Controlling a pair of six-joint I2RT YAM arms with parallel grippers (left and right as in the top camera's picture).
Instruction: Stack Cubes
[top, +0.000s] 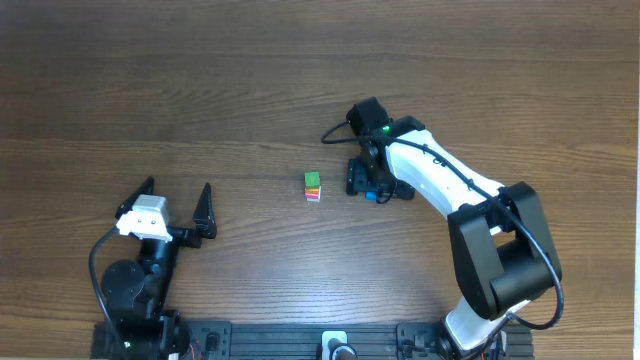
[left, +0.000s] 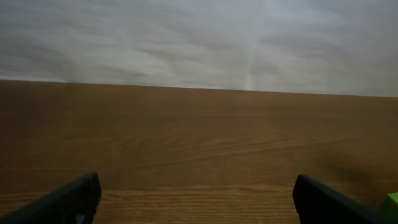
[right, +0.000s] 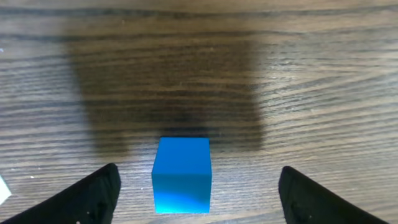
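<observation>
A small stack (top: 313, 186) with a green cube on top and orange and red below stands near the table's middle. Just right of it, a blue cube (top: 370, 196) rests on the wood under my right gripper (top: 373, 187). In the right wrist view the blue cube (right: 182, 175) lies between the gripper's (right: 198, 171) spread fingers, which are open and not touching it. My left gripper (top: 178, 187) stands open at the front left with nothing in it, far from the cubes. A sliver of green cube (left: 392, 203) shows beside its right finger in the left wrist view.
The wooden table (top: 200, 80) is bare around the cubes. A white corner (right: 3, 190) shows at the edge of the right wrist view. The arm bases and a black rail (top: 330, 340) line the front edge.
</observation>
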